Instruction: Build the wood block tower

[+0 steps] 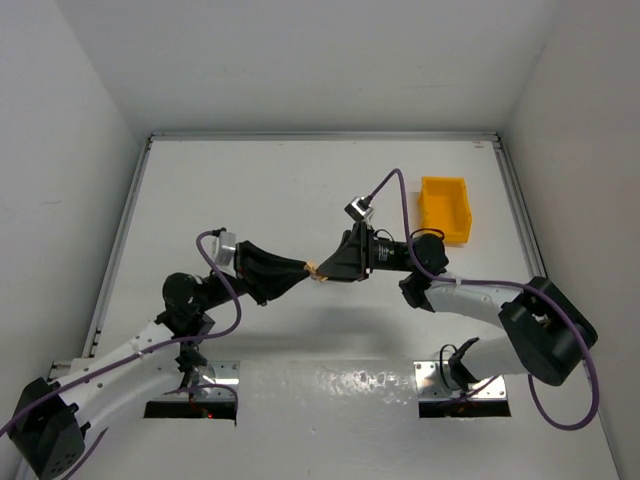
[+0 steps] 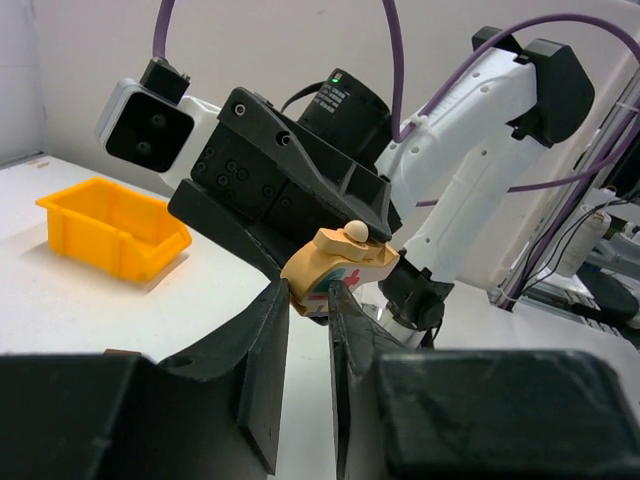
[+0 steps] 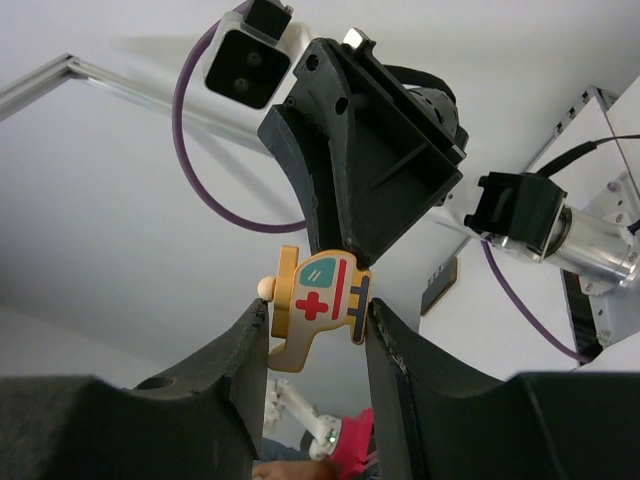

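A small pale wooden block [image 1: 318, 271], painted like a helicopter with a red cross, a teal window and a round knob, hangs in mid-air above the table's middle. My left gripper [image 1: 306, 268] and right gripper [image 1: 329, 272] meet on it from opposite sides. In the left wrist view my left gripper [image 2: 308, 296] pinches the block [image 2: 335, 262] at its fingertips. In the right wrist view my right gripper [image 3: 315, 315] flanks the block [image 3: 320, 300], with both fingers against its edges. No stacked tower of blocks is in view.
A yellow plastic bin [image 1: 445, 208] stands at the back right of the white table [image 1: 260, 190]; it also shows in the left wrist view [image 2: 110, 225]. White walls enclose the table on three sides. Purple cables loop over both arms.
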`<state>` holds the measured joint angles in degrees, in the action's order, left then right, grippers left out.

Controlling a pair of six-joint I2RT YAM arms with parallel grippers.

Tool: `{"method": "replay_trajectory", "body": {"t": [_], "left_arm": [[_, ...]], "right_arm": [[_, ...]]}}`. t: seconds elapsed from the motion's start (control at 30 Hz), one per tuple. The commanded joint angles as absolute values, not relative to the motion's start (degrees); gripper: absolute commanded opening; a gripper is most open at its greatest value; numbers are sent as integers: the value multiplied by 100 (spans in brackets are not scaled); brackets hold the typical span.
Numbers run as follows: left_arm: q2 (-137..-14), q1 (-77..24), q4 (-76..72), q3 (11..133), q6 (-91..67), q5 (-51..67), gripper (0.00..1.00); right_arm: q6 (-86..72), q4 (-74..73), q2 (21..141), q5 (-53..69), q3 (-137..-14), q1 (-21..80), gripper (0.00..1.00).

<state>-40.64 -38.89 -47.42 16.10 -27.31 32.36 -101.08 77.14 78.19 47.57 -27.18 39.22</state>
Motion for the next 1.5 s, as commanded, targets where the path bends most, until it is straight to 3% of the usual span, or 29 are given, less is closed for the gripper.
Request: {"method": "replay_trajectory", "body": {"t": [0.0, 0.17, 0.33, 0.73, 0.97, 1.1, 1.23, 1.47], "left_arm": [[-4140, -4218, -5089, 1986, -2725, 3788, 17], [-4350, -4456, -5063, 2118, -2637, 4148, 16], [-4342, -4623, -4975, 2180, -2496, 4280, 23], [-4359, -4763, -5132, 2294, -2610, 4781, 29], [-3701, -4781, -4308, 2232, -2356, 3964, 31], [-3673, -4790, -4123, 2206, -2408, 3999, 38], [-3648, -4790, -3947, 2153, -2435, 3781, 47], [-3409, -4790, -3131, 2346, -2952, 2445, 42]], "right_arm": [[-10037, 7910, 8059, 4509, -2768, 4017, 25], [-10169, 8086, 8174, 4491, -2795, 4025, 25], [-10116, 7963, 8121, 4491, -2795, 4052, 25], [-10099, 7963, 8112, 4474, -2646, 4069, 24], [-9325, 6847, 7770, 4491, -2567, 4061, 23], [-9255, 6794, 7699, 4500, -2496, 4061, 23], [-8477, 5561, 7401, 4483, -2408, 4061, 23], [-5742, 2516, 6487, 3886, -2417, 4052, 23]]}}
